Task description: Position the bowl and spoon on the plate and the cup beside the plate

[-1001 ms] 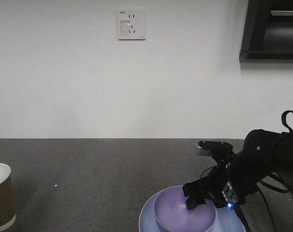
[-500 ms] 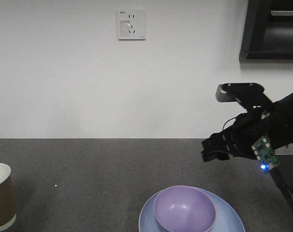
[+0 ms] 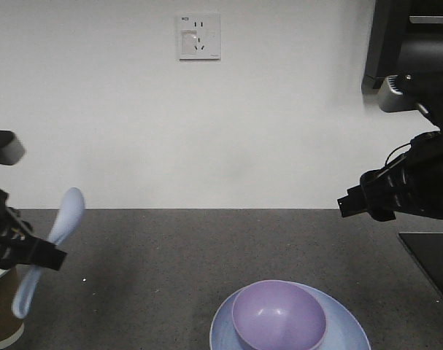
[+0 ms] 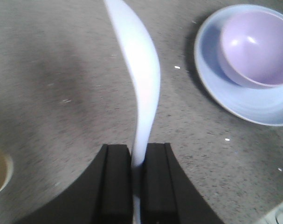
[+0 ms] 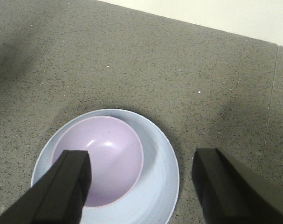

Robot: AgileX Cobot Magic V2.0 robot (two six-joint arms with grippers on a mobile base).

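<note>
Counting one of each: bowl (image 3: 278, 316) on plate (image 3: 349, 337), well off the counter's (image 3: 170, 255) back edge; cup (image 3: 2, 310) far left, open counter between. The left pincer (image 4: 136, 150) pinches the spoon (image 3: 49, 248) aloft; the right pincer (image 5: 141, 162) gapes empty.

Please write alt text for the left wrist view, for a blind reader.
The left gripper is shut on a pale blue-white plastic spoon, held above the dark speckled counter. At upper right, a lavender plastic bowl sits on a round pale blue plate.
</note>
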